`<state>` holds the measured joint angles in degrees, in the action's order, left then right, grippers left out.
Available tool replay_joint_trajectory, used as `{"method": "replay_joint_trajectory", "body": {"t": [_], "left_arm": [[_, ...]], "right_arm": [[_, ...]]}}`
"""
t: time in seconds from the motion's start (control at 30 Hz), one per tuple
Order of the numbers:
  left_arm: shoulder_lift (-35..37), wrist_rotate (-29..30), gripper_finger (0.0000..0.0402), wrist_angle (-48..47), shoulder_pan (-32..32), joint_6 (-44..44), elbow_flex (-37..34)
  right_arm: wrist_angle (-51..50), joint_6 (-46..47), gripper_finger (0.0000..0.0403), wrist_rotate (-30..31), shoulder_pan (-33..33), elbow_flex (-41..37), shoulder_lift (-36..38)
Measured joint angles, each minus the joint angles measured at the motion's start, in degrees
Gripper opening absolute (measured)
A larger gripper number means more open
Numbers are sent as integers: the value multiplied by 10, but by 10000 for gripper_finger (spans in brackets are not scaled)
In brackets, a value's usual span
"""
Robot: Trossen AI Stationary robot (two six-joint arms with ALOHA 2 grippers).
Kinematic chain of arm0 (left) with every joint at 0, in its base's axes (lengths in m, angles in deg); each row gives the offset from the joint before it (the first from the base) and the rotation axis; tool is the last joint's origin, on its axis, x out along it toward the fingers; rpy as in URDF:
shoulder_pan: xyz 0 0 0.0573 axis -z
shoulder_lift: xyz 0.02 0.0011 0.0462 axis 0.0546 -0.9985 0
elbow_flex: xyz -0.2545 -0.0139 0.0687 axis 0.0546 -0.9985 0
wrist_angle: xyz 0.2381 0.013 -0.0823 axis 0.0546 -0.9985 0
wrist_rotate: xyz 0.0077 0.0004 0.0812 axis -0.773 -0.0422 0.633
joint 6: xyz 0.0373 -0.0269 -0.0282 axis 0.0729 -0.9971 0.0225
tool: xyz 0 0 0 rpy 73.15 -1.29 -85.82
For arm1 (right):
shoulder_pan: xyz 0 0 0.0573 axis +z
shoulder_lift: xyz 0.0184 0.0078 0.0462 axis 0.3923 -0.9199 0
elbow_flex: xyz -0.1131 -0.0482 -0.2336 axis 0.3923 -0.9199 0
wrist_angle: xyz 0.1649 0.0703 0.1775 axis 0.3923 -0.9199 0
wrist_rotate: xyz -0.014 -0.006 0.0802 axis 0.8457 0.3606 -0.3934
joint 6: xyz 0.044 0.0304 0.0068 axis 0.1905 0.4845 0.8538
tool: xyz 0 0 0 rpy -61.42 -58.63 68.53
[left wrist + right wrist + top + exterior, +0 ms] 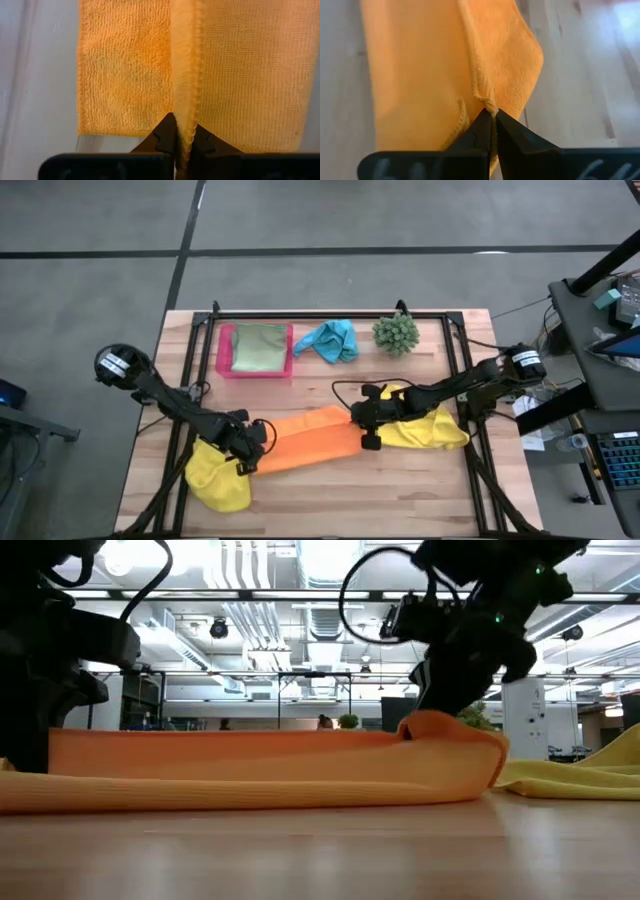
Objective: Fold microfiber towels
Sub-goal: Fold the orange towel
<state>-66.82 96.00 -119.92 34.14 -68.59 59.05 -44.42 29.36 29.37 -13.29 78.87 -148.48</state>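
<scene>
Orange towel (305,442) stretched between left end effector (252,448) and right end effector (362,423), each pinching an edge

Orange towel (310,438), two yellow towels (218,475) — one light green towel (259,347) on a pink tray (225,352), one turquoise towel (333,340).

Left yellow towel (218,478) partly under left arm; right yellow towel (432,430) partly under right arm

Orange towel (250,770) stretched along the table, right jaws pinching its raised edge, yellow towel (580,778) beside
</scene>
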Motion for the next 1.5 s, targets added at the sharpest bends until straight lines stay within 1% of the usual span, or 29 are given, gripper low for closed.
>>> {"method": "replay_joint_trajectory", "body": {"t": [0.13, 0.2, 0.4, 0.5, 0.6, 0.7, 0.73, 0.8, 0.87, 0.93, 1.03, 1.1, 1.13, 1.2, 1.33, 1.37, 1.5], "left_arm": [[-6, 2, 2, 1, -4, -1, -1], [-6, 2, 13, -1, -6, 0, -1], [7, -1, 79, -9, -6, 5, 0], [12, -2, 107, -24, -6, 5, 12], [18, -7, 124, -37, -6, 16, 26], [23, -9, 130, -32, -6, 18, 45], [24, -5, 130, -31, -6, 21, 53], [24, 24, 129, -20, -6, 35, 64], [24, 76, 129, 34, -6, 68, 68], [24, 128, 129, 107, -6, 118, 65], [24, 170, 129, 216, -12, 202, 51], [22, 195, 129, 281, -23, 229, 37], [20, 204, 129, 310, -30, 240, 33], [20, 207, 131, 327, -41, 257, 26], [12, 207, 145, 332, -57, 265, 20], [6, 207, 151, 347, -59, 272, 18], [-40, 210, 176, 464, -64, 330, 10]], "right_arm": [[12, -7, 9, 26, -1, 0, -27], [11, -9, 9, 35, -1, 0, -35], [16, -10, 9, 36, -1, 0, -37], [16, -11, 9, 35, -1, 0, -28], [16, -15, 9, 18, 3, 0, -15], [16, -19, 9, -28, 8, 0, -4], [17, -21, 9, -49, 11, 0, -3], [24, -20, 9, -83, 17, 0, -2], [35, -20, 9, -90, 26, 0, -6], [53, -21, 9, -89, 35, 0, -11], [82, -30, 9, -61, 50, 0, -19], [91, -46, 9, -33, 60, 0, -22], [102, -56, 9, -21, 65, 0, -25], [114, -70, 9, -3, 71, 0, -29], [142, -81, 9, 0, 72, 0, -35], [146, -83, 9, 0, 72, 0, -37], [183, -100, 9, 0, 72, 0, -48]]}}
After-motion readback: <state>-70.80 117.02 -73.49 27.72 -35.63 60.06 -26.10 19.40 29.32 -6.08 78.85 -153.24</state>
